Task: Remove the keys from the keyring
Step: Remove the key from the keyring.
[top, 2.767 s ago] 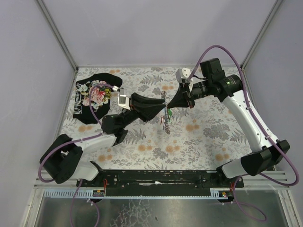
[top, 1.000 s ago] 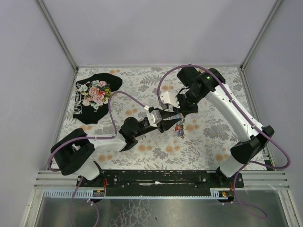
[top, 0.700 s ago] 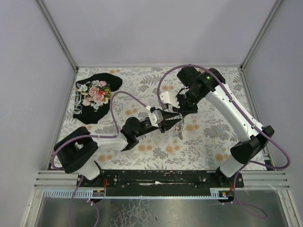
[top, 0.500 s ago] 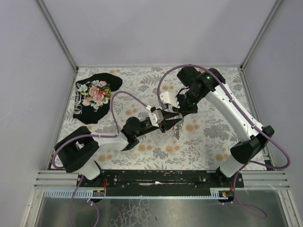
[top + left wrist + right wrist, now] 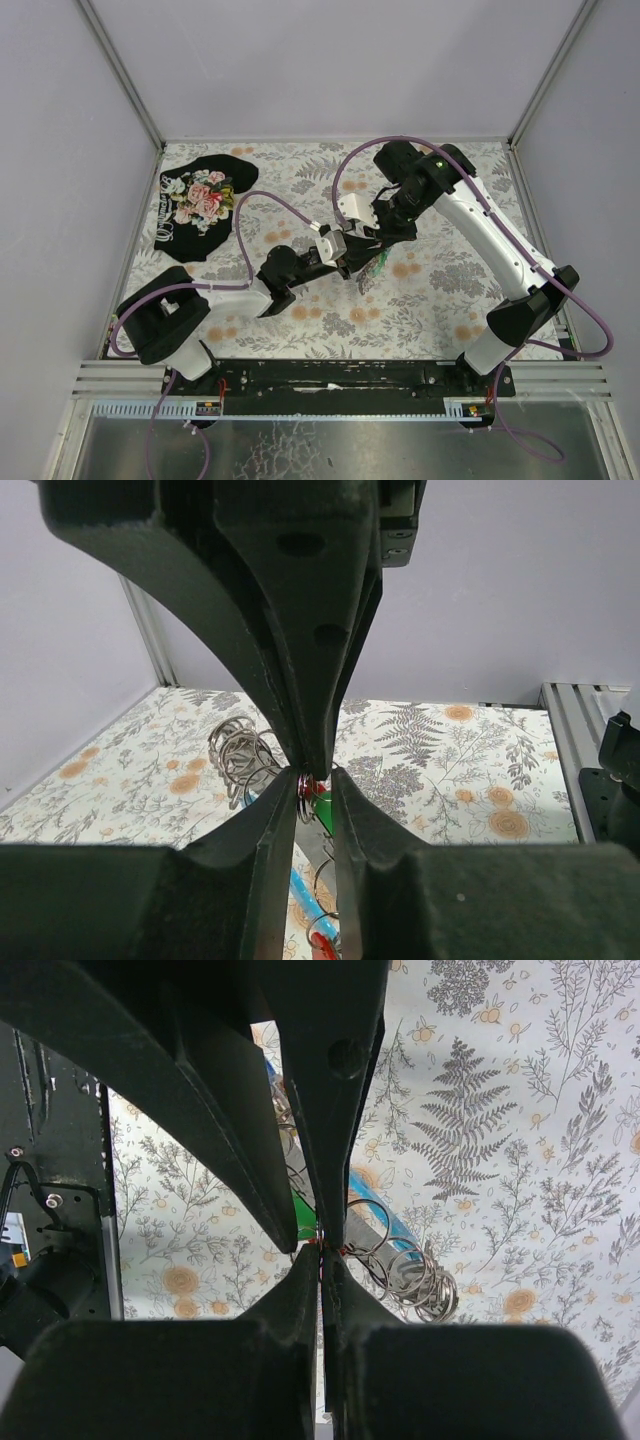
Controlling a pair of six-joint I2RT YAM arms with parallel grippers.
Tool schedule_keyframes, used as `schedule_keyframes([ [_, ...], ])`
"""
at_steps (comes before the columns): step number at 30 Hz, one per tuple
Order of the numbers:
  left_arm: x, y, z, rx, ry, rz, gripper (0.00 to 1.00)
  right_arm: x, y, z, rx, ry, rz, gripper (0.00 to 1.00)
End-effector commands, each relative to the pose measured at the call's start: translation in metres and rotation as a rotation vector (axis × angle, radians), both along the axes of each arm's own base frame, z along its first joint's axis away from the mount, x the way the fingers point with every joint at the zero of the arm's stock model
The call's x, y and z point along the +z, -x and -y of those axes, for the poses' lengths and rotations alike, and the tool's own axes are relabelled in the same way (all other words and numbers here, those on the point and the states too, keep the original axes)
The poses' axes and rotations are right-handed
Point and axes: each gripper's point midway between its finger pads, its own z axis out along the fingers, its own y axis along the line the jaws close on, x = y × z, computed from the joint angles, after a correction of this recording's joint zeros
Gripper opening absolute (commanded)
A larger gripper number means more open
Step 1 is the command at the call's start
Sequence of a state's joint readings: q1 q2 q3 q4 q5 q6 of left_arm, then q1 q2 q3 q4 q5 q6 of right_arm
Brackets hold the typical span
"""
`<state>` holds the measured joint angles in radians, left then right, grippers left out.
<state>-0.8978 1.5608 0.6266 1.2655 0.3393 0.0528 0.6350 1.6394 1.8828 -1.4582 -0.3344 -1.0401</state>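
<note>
Both arms meet nose to nose over the middle of the floral-print table [image 5: 440, 290], and the bunch hangs right there between them, up off the surface. The right gripper [image 5: 322, 1256] is pinched fully together, tips meeting at the top of the bunch, though which piece it nips the pictures don't show. The left gripper [image 5: 316, 792] comes in from the opposite side with its jaws down to a narrow slot. A red-rimmed piece and a green head of the keys [image 5: 322, 810] sit in that slot, and whether it's actually squeezing them can't be told. The keyring [image 5: 238, 760] fans out just beside the tips as a loose coil of silvery loops, and its light-blue fob [image 5: 301, 890] dangles below. Over at the table's back-left corner lies the black floral cloth [image 5: 200, 205], well apart from the action.
</note>
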Motion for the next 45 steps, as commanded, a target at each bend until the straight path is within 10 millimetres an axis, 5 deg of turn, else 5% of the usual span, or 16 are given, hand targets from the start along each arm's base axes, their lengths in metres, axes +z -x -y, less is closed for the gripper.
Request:
schedule_keyframes([
  [1, 0.028, 0.006, 0.001, -0.025, 0.066, 0.057, 0.15, 0.011, 0.009, -0.003, 0.017, -0.039, 0.008, 0.0],
  [9, 0.023, 0.002, -0.002, -0.028, 0.04, 0.038, 0.0, 0.013, 0.009, -0.003, 0.018, -0.044, 0.015, 0.0],
  [16, 0.026, -0.001, -0.009, -0.034, 0.044, 0.008, 0.0, 0.017, 0.01, -0.007, 0.017, -0.07, 0.013, 0.05],
  [21, 0.042, 0.0, -0.022, -0.012, 0.116, -0.003, 0.0, 0.027, 0.012, -0.011, 0.015, -0.133, 0.022, 0.33],
  [27, 0.073, 0.005, -0.056, -0.031, 0.299, -0.02, 0.0, 0.063, 0.003, -0.015, -0.02, -0.354, 0.025, 0.52],
  [35, 0.121, 0.026, -0.079, -0.095, 0.422, 0.037, 0.0, 0.11, 0.012, -0.042, 0.042, -0.722, 0.012, 0.52],
  [45, 0.167, 0.039, -0.102, -0.17, 0.529, 0.023, 0.0, 0.158, 0.024, -0.061, 0.205, -0.924, -0.007, 0.47],
])
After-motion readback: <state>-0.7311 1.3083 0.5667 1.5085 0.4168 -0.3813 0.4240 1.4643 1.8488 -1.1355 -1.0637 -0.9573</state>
